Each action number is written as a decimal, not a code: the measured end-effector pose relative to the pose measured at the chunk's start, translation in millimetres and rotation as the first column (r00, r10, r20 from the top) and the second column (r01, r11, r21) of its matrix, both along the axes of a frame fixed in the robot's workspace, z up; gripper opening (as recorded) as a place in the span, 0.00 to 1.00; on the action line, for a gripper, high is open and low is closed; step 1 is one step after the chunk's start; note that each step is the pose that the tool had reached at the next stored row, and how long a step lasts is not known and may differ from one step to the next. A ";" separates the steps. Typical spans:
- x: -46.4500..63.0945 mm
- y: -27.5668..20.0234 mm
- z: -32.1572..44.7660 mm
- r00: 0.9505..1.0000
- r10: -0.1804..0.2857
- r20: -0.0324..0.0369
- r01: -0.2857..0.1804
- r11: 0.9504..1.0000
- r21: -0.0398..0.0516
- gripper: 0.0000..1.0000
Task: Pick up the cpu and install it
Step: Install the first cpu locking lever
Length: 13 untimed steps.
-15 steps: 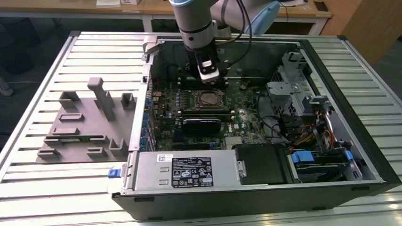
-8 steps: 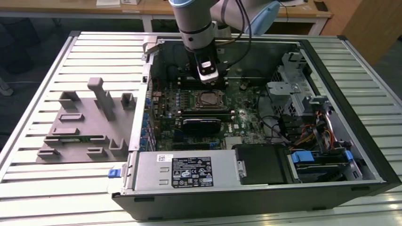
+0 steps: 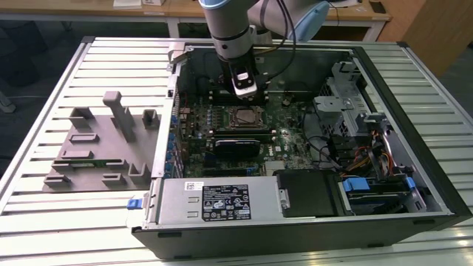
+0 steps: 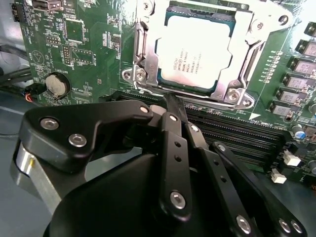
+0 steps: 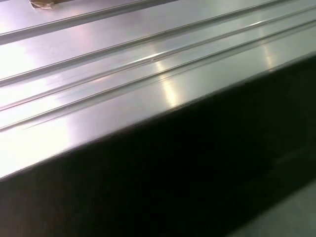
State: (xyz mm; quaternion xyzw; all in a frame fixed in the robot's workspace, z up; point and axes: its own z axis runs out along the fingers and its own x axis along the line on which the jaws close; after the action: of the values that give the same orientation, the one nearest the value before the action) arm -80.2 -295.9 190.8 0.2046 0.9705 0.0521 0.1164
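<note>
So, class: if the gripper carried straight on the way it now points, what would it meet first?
Probably the cpu lying in its socket frame on the motherboard. The gripper points down just beside it, so it might touch the frame's edge first; depth is unclear.

- An open black computer case (image 3: 296, 235) lies on its side on a ribbed metal counter (image 3: 44, 221), and every place below is given from this case.
- A green motherboard (image 3: 196, 119) covers the case's floor; in the second wrist view it (image 4: 94, 29) carries a round coin battery (image 4: 55, 85).
- A silver power supply (image 3: 214, 202) with a white label sits along the case's near wall.
- A bundle of coloured cables (image 3: 362, 158) lies inside the case toward the exterior view's right.
- A grey fixture tray (image 3: 96, 149) with upright blocks rests on the counter outside the case, on the exterior view's left.
- A wooden desk (image 3: 185, 8) stands beyond the case's far wall.
</note>
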 end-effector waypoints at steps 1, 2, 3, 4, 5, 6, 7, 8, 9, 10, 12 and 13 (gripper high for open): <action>0.7 -0.1 0.0 1.000 0.000 0.000 0.000 1.000 0.000 0.11; 1.6 -0.2 0.0 1.000 0.000 0.000 0.000 1.000 0.000 0.11; 2.7 -0.3 0.0 1.000 -0.001 0.000 0.001 1.000 0.000 0.11; 3.7 -0.4 0.0 1.000 -0.001 0.000 0.001 1.000 0.000 0.11; 4.4 -0.6 0.0 1.000 -0.001 0.000 0.001 1.000 0.000 0.11; 4.9 -0.7 0.0 1.000 -0.002 0.000 0.002 1.000 0.000 0.11; 5.3 -1.0 0.0 1.000 -0.002 0.000 0.002 1.000 0.000 0.11; 5.5 -1.3 0.0 1.000 -0.002 0.000 0.002 1.000 0.000 0.11; 5.7 -1.7 0.0 1.000 -0.002 0.000 0.002 1.000 0.001 0.11; 5.9 -2.1 -0.1 1.000 -0.002 0.000 0.002 1.000 0.002 0.11; 6.1 -2.9 -0.1 1.000 -0.002 0.000 0.002 1.000 0.004 0.11; 6.1 -3.4 0.0 1.000 -0.002 0.000 0.002 1.000 0.006 0.11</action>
State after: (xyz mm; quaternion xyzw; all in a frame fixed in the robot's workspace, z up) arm -74.1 -299.3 190.8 0.2058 0.9702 0.0547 0.1159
